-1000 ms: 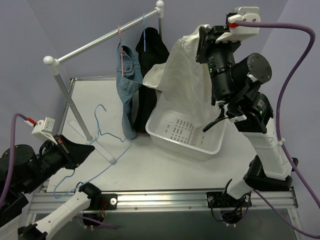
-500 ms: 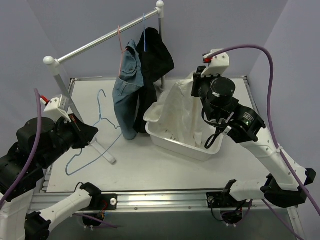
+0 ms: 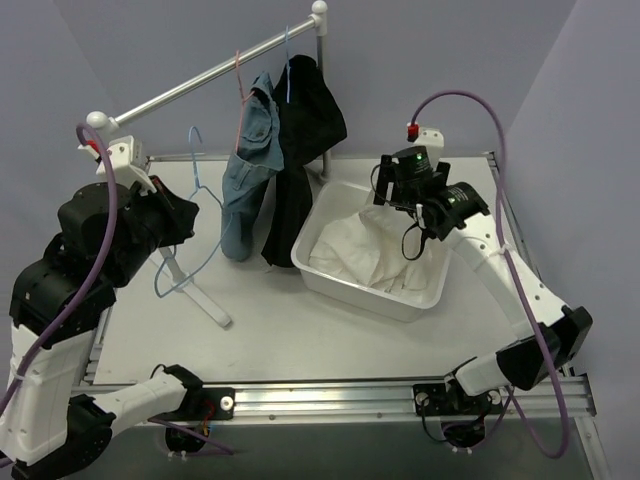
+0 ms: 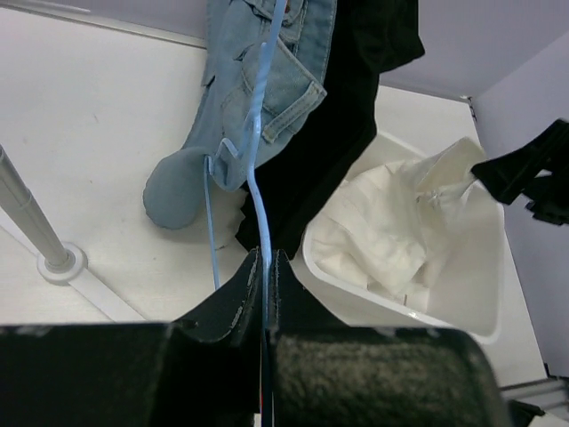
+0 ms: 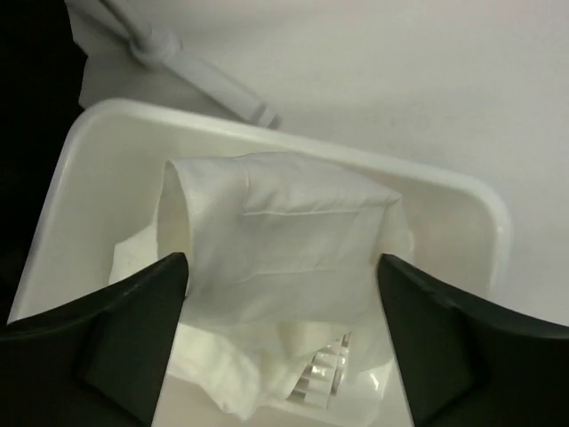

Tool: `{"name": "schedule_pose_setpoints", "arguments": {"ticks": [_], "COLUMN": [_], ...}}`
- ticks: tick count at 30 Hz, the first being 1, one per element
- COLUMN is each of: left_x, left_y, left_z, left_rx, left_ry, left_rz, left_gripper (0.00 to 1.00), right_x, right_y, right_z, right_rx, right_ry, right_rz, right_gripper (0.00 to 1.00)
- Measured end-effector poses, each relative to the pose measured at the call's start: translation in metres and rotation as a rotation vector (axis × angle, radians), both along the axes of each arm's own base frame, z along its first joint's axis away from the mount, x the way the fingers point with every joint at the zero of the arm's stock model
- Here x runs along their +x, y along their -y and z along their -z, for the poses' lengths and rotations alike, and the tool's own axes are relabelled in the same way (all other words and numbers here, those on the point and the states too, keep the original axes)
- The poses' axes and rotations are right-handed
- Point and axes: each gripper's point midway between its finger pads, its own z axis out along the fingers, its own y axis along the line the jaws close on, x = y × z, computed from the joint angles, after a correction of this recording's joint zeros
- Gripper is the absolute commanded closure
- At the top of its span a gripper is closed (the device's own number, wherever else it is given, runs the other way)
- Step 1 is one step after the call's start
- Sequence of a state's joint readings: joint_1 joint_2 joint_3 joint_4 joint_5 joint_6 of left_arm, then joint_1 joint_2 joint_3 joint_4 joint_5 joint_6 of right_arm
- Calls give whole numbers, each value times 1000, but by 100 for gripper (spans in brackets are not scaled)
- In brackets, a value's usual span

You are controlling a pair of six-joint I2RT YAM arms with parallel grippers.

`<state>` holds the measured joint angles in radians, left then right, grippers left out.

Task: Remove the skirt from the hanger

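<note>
Left wrist view shows the left gripper clenched on a spare hanger, the skirt hanging just ahead-right, so parking that spare first seems wise, while the right gripper gapes, released, over the tub.

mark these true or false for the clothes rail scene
1. The black skirt hangs on a light-blue hanger hooked over the rail. True.
2. The left gripper is shut on a bare light-blue hanger. True.
3. The white garment hangs on the rail. False: it lies in the white tub.
4. The denim garment hangs on a light-blue hanger. False: it hangs on a pink hanger.
5. The right gripper is clamped on the skirt. False: it is open over the white garment in the tub.
</note>
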<state>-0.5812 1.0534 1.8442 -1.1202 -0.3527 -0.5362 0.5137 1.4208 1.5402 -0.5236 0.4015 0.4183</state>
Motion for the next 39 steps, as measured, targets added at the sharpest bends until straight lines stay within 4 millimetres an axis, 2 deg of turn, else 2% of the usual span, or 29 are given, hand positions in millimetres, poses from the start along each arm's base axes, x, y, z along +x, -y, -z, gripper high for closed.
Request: {"name": "schedule_pose_setpoints", "arguments": {"ticks": [2,5,10,15,21,24,26,30,33,36,39], "left_x": [8,16,16,-3,-32,-30,-21,5,19,27,30], "left_y": [0,1,-2,-15,-47,-54,-52,-41,-35,-34,-39], "left_z": [-2,-6,-26,-39,-64,-74,-75,-64,-51,-32,-18], "left_rx": [7,13,-9,-37,-73,-65,-41,19,60,98,116], "left_ry": [15,46,116,158,256,281,276,230,195,154,132], "left_rz": [-19,-35,-38,-41,-104,-139,-156,-172,-181,-191,-211], "left_gripper": [98,98,98,98,98,98,98,98,98,98,98], "right_x": [-2,-8,-15,-17,-20,-25,-28,-36,-40,-44,-44], "right_y": [-6,-12,-23,-33,-51,-62,-69,-91,-111,-140,-170], "right_z": [22,40,44,39,4,-23,-46,-98,-129,-141,-139], "right_rx": [-8,0,38,76,167,221,254,318,351,366,368], "right_ry": [-81,-150,-186,-190,-133,-82,-39,55,106,116,89], "right_rz": [-25,-53,-103,-147,-234,-285,-320,-411,-473,-545,-604], "right_gripper": [0,0,0,0,1,1,1,2,3,3,4]}}
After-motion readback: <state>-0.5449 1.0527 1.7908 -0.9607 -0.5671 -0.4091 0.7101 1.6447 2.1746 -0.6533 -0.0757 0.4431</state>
